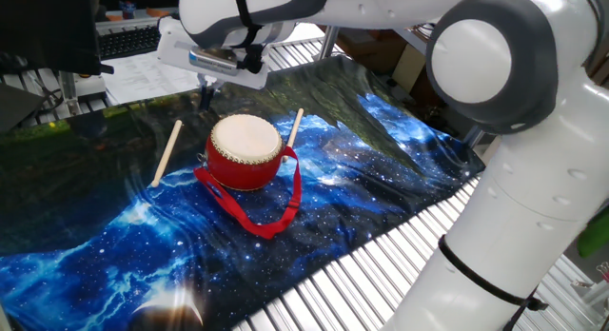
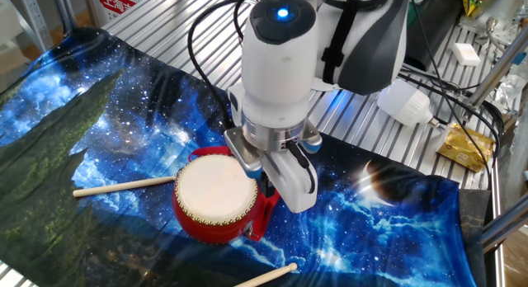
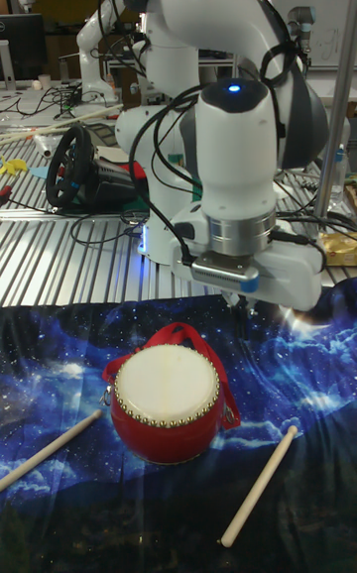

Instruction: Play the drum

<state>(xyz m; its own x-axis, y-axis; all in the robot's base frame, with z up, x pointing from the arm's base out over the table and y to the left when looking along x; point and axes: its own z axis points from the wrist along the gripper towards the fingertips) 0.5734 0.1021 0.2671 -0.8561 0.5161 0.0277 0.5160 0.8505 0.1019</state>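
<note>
The drum (image 1: 245, 150) stands upright on the galaxy-print cloth, red-bodied with a cream skin and gold-coloured studs; its red ribbon strap (image 1: 271, 212) trails toward the front. It also shows in the other fixed view (image 2: 216, 196) and the tall view (image 3: 167, 400). My gripper (image 1: 204, 90) hangs just beyond the drum's far rim, well above the cloth and not touching the drum; its fingers look shut, with nothing seen between them (image 3: 241, 316). One thin wooden stick (image 1: 167, 152) lies left of the drum, and another stick (image 1: 293, 127) lies at its right.
The cloth (image 1: 400, 169) covers a slatted metal table. A keyboard (image 1: 133, 38) and papers (image 1: 152, 76) lie beyond the cloth. A white bulb-shaped object (image 2: 404, 101) and a yellow packet (image 2: 464, 147) sit off the cloth. A steering wheel (image 3: 71, 167) and cables lie behind.
</note>
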